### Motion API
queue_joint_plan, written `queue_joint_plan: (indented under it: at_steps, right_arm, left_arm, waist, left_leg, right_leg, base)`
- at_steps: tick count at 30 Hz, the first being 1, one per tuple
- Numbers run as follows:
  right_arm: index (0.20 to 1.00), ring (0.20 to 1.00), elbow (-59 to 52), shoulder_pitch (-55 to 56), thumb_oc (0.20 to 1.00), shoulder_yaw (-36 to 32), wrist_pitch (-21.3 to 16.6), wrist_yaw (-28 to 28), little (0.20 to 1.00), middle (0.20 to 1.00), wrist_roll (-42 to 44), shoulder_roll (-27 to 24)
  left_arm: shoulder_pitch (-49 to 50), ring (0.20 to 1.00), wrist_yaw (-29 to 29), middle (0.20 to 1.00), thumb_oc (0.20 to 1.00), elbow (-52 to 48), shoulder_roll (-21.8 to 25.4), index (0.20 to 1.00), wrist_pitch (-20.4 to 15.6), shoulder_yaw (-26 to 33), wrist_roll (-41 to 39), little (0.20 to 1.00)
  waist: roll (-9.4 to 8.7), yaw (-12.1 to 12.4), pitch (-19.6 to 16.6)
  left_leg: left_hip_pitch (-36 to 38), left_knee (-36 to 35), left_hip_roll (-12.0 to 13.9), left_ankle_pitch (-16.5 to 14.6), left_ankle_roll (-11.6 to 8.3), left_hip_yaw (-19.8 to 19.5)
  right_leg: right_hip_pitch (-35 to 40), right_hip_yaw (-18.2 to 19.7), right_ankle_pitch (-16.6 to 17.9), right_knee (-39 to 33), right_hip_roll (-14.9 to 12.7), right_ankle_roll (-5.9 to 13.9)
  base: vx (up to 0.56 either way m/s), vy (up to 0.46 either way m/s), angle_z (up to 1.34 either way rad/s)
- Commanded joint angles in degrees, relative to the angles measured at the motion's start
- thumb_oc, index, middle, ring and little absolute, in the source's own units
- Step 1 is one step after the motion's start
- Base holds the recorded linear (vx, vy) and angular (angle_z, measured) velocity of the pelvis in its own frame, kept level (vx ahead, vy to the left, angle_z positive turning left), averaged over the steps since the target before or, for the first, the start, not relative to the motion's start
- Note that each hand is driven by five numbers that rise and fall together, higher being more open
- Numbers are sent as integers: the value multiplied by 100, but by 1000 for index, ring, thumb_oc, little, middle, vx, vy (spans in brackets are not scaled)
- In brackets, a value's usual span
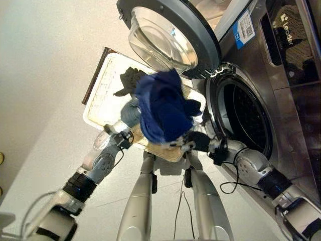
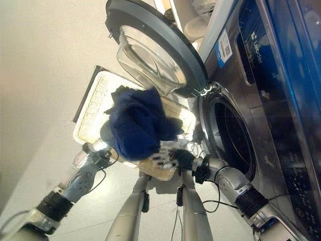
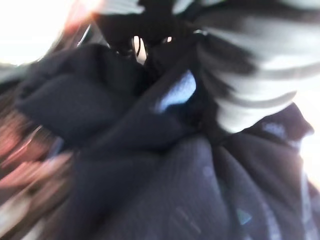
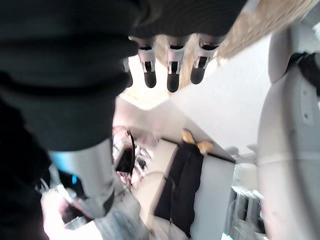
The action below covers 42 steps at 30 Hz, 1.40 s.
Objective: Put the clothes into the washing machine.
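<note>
Clothes (image 1: pixel 163 108): crumpled navy fabric bundle above woven basket (image 1: pixel 103 95).

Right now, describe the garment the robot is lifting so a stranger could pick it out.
Start at the washing machine with its door swung open. In front of its drum opening, above the white laundry basket, hangs a bunched dark blue garment. Unlike the black clothing left in the basket, it is blue and held up.

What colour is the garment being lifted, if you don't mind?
Dark blue garment, clearest in the left eye view.
</note>
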Motion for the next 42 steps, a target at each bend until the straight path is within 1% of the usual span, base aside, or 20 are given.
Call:
queue_joint_plan:
  at_steps: [1,2,3,8,9,12,13,17,18,20,28,29,30,31,32,33,36,40,41,42]
  right_arm:
    - [1000,1000,-441,209,1000,2,-383,-292,1000,1000,-6,115]
    - [1000,1000,-444,249,1000,-47,-389,-427,1000,1000,20,144]
    - [1000,1000,-423,300,1000,-110,-463,-593,1000,1000,-12,223]
    - [1000,1000,-429,426,1000,-199,-643,-831,1000,1000,160,388]
    - [1000,1000,-407,421,1000,-202,-709,-928,1000,1000,284,456]
    - [1000,1000,-403,399,1000,-212,-699,-995,1000,1000,350,501]
    - [1000,1000,-407,356,1000,-204,-681,-1119,1000,1000,540,605]
    - [1000,1000,-453,357,1000,-194,-719,-1313,1000,1000,661,678]
    - [1000,1000,-469,356,1000,-166,-786,-1381,1000,1000,655,709]
    - [1000,1000,-476,337,1000,-143,-911,-1534,1000,1000,643,743]
    - [1000,1000,-477,337,1000,-143,-911,-1535,1000,1000,643,743]
    - [1000,1000,-482,278,1000,-163,-1189,-2492,1000,1000,865,922]
    - [1000,1000,-594,328,1000,-103,-1363,-2970,1000,1000,706,1079]
    - [1000,1000,-620,332,1000,-91,-1378,-3089,1000,1000,678,1112]
    - [1000,1000,-620,332,1000,-91,-1378,-3089,1000,1000,678,1112]
    - [1000,1000,-679,370,1000,-35,-1431,-3330,1000,1000,567,1200]
    - [1000,1000,-773,428,1000,14,-1484,-3583,1000,1000,507,1243]
    - [1000,1000,-789,441,1000,33,-1550,-3612,1000,1000,530,1261]
    - [1000,1000,-795,450,1000,63,-1605,-3585,1000,1000,489,1274]
    - [1000,1000,-830,439,1000,129,-1669,-3534,1000,1000,476,1291]
  left_arm:
    - [72,200,490,200,200,-481,70,200,-603,187,626,200]
    - [121,200,701,200,200,-510,43,200,-660,194,790,200]
    - [168,200,1006,200,200,-508,-10,200,-729,227,1139,200]
    - [237,200,1304,200,200,-597,-76,200,-648,192,1556,200]
    - [209,200,1531,200,200,-568,-96,200,-667,156,1789,200]
    - [168,200,1569,200,200,-526,-91,200,-649,127,1832,200]
    - [99,200,1704,200,200,-502,-118,200,-535,36,2068,200]
    - [65,200,1595,200,200,-473,-70,200,-424,-68,2142,200]
    - [52,200,1457,200,200,-502,-67,200,-327,-146,2142,200]
    - [3,200,1293,200,200,-474,-59,200,-245,-240,2109,200]
    - [3,200,1293,200,200,-474,-59,200,-245,-240,2108,200]
    - [-101,200,1299,200,200,-427,-113,200,-157,-525,2326,200]
    - [-134,200,1717,200,200,-418,-123,200,-113,-675,2821,200]
    - [-139,200,1793,200,200,-405,-126,200,-112,-706,2930,200]
    - [-139,200,1793,200,200,-405,-126,200,-112,-706,2930,200]
    - [-151,200,1978,200,200,-398,-123,200,-39,-768,3180,200]
    - [-171,200,2096,200,200,-365,-101,200,52,-860,3437,200]
    - [-181,200,2081,200,200,-334,-110,200,132,-931,3533,200]
    - [-190,200,2157,200,200,-314,-96,200,164,-974,3615,200]
    - [-199,200,2431,200,200,-241,-129,200,216,-1024,3723,200]
  waist:
    - [-84,117,-56]
    - [-75,117,-56]
    - [-57,116,-56]
    - [0,107,-56]
    - [17,100,-56]
    - [30,93,-56]
    - [72,81,-56]
    - [108,72,-56]
    - [118,64,-56]
    - [124,47,-56]
    - [124,48,-56]
    - [141,-15,-56]
    - [152,-51,-56]
    - [156,-57,-56]
    - [156,-57,-56]
    - [176,-71,-56]
    - [187,-98,-56]
    - [188,-109,-56]
    - [184,-114,-56]
    - [177,-109,-56]
  left_leg:
    - [-58,183,-337,-53,-2,26]
    - [-72,197,-340,-47,-2,24]
    - [-71,192,-345,-41,4,23]
    - [-39,112,-342,0,28,36]
    - [-35,93,-344,14,29,43]
    - [-33,85,-342,19,31,51]
    - [-35,82,-346,19,31,78]
    - [-45,91,-357,19,37,85]
    - [-51,104,-358,11,41,89]
    - [-44,113,-353,10,43,119]
    - [-44,113,-353,9,43,119]
    - [-26,118,-351,-3,58,195]
    - [-39,98,-351,4,77,218]
    - [-47,103,-354,7,81,216]
    - [-47,103,-354,7,81,216]
    - [-40,85,-362,14,103,195]
    - [-24,67,-380,25,119,164]
    - [-24,69,-384,23,129,158]
    - [-32,82,-384,18,131,164]
    - [-48,96,-387,20,138,156]
  right_leg:
    - [148,-54,99,-155,107,349]
    - [145,-62,91,-146,102,347]
    - [161,-63,70,-146,104,341]
    - [183,-63,53,-154,107,340]
    - [178,-59,55,-151,110,339]
    - [168,-54,55,-142,108,343]
    - [159,-46,53,-145,94,348]
    - [139,-31,63,-141,88,350]
    - [132,-14,65,-138,84,354]
    - [133,-10,75,-133,82,357]
    - [133,-10,75,-133,82,357]
    - [134,53,109,-159,98,361]
    - [98,121,123,-157,121,354]
    - [86,141,125,-148,128,351]
    - [86,141,125,-148,128,351]
    - [71,204,127,-138,148,339]
    - [68,287,139,-141,180,332]
    - [64,321,140,-138,192,332]
    - [64,330,141,-139,193,333]
    - [55,338,135,-124,197,336]
  base:
    - [0,0,0]
    - [0,0,0]
    - [0,0,0]
    - [7,25,0]
    - [9,32,-2]
    - [6,17,-1]
    - [9,57,-1]
    - [2,17,0]
    - [0,0,0]
    - [6,17,0]
    - [1,9,0]
    - [9,136,-2]
    - [12,151,-3]
    - [2,76,-2]
    - [15,67,-21]
    - [16,68,-27]
    - [9,37,-12]
    - [2,3,-1]
    - [11,9,-4]
    - [9,4,-3]
